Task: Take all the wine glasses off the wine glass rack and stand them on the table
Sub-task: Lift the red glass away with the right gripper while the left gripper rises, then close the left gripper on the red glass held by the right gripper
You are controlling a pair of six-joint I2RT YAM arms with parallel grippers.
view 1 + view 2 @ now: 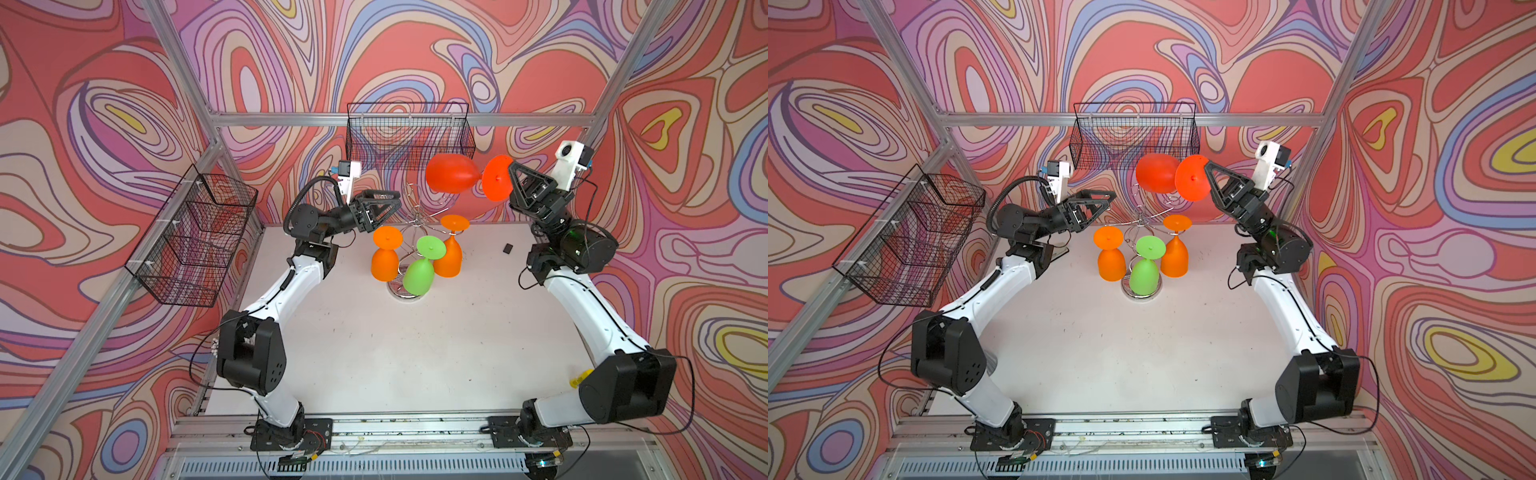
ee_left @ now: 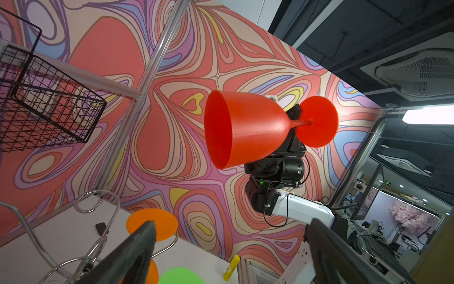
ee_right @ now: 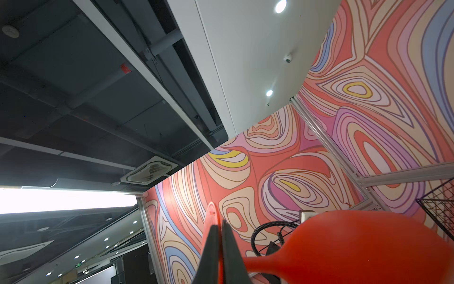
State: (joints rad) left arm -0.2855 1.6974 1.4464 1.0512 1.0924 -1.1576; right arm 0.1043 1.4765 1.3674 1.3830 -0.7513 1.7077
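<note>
A red wine glass (image 1: 451, 172) (image 1: 1156, 172) hangs sideways in the air, above and in front of the chrome wine glass rack (image 1: 419, 216) (image 1: 1142, 216). My right gripper (image 1: 511, 166) (image 3: 219, 223) is shut on the rim of its round foot (image 3: 211, 216), with the bowl (image 3: 356, 246) pointing toward the left arm. Apart from the glass, my left gripper (image 1: 392, 198) (image 2: 232, 226) stands open and empty beside the rack's top hooks. In the left wrist view the red glass (image 2: 245, 127) is ahead of and above the jaws.
Two orange glasses (image 1: 386, 257) (image 1: 451, 253) and a green glass (image 1: 419, 272) hang upside down on the rack. Black wire baskets hang on the back wall (image 1: 409, 135) and the left wall (image 1: 195, 237). A small black block (image 1: 507, 248) lies on the white table (image 1: 415, 365).
</note>
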